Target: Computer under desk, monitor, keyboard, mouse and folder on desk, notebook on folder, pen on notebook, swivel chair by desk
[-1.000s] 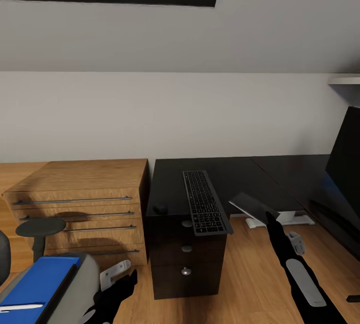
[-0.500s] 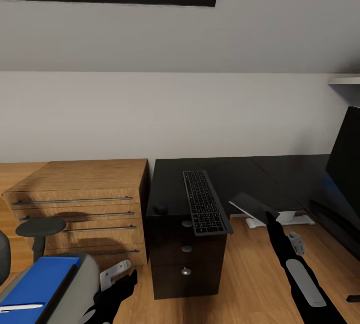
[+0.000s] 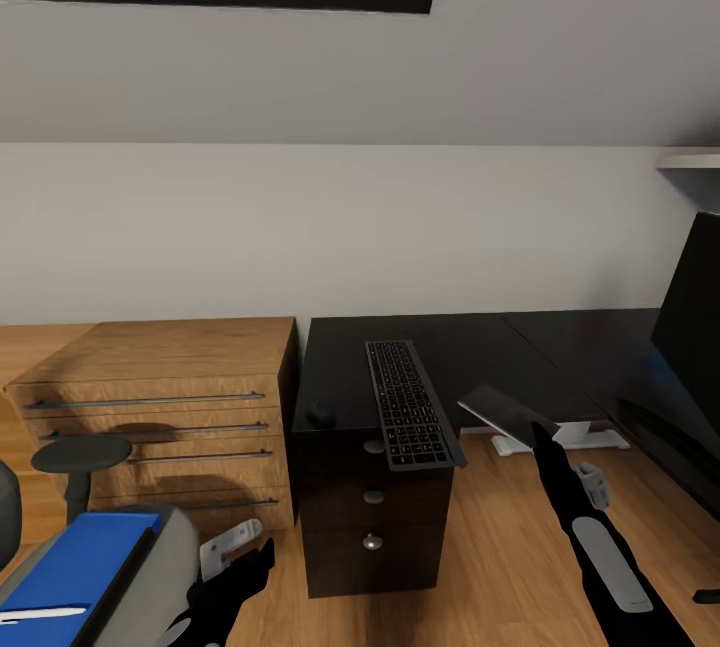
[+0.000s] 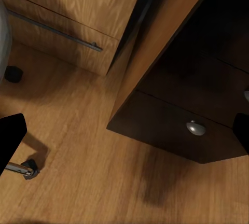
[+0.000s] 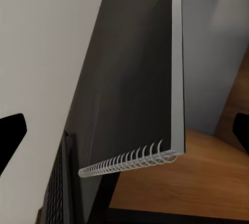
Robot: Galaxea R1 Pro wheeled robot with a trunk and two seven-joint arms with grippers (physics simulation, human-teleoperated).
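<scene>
The dark keyboard (image 3: 405, 402) lies on the black desk (image 3: 480, 342), its near end jutting over the edge. A small dark mouse (image 3: 321, 416) sits to its left. A dark spiral-bound notebook (image 3: 505, 412) (image 5: 140, 94) overhangs the desk edge, just ahead of my open right gripper (image 3: 560, 457). The monitor (image 3: 690, 317) stands at the far right. The blue folder (image 3: 70, 562) rests on the swivel chair's grey seat (image 3: 170, 547) with a white pen (image 3: 40, 615) on it. My left gripper (image 3: 250, 545) hangs open beside the chair, above the floor.
A black drawer unit (image 3: 372, 517) (image 4: 195, 127) sits under the desk's left end. An oak drawer chest (image 3: 150, 397) (image 4: 67, 11) stands left of it. The chair's black armrest (image 3: 80, 452) and a caster (image 4: 28, 168) are close by. Wood floor (image 3: 500, 557) lies between my arms.
</scene>
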